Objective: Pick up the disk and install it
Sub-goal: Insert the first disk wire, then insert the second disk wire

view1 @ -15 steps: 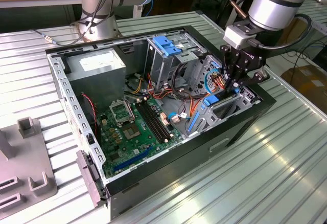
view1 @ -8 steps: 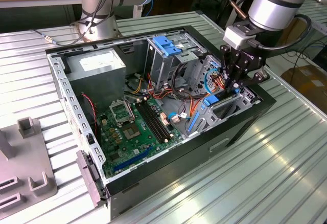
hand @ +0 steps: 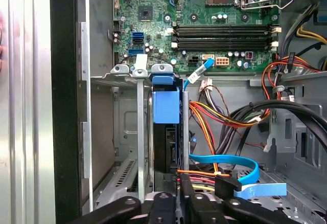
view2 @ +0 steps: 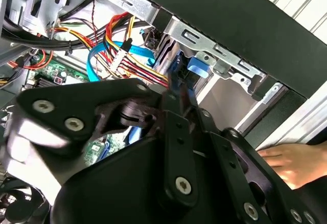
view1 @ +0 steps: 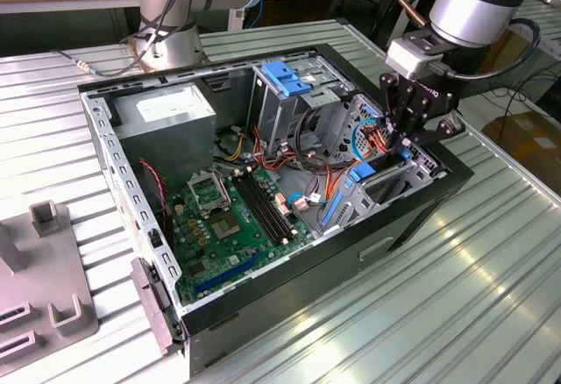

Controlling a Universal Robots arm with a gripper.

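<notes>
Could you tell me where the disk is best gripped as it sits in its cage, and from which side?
Probably by the exposed thin edge of the disk, pinching across its flat faces and coming in from the open side of the case. It stands on edge between cage walls, leaving only that edge free.

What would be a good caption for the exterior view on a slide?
Robot arm's end effector lowered into the drive bay at the corner of an open computer case on a ribbed metal table.
</notes>
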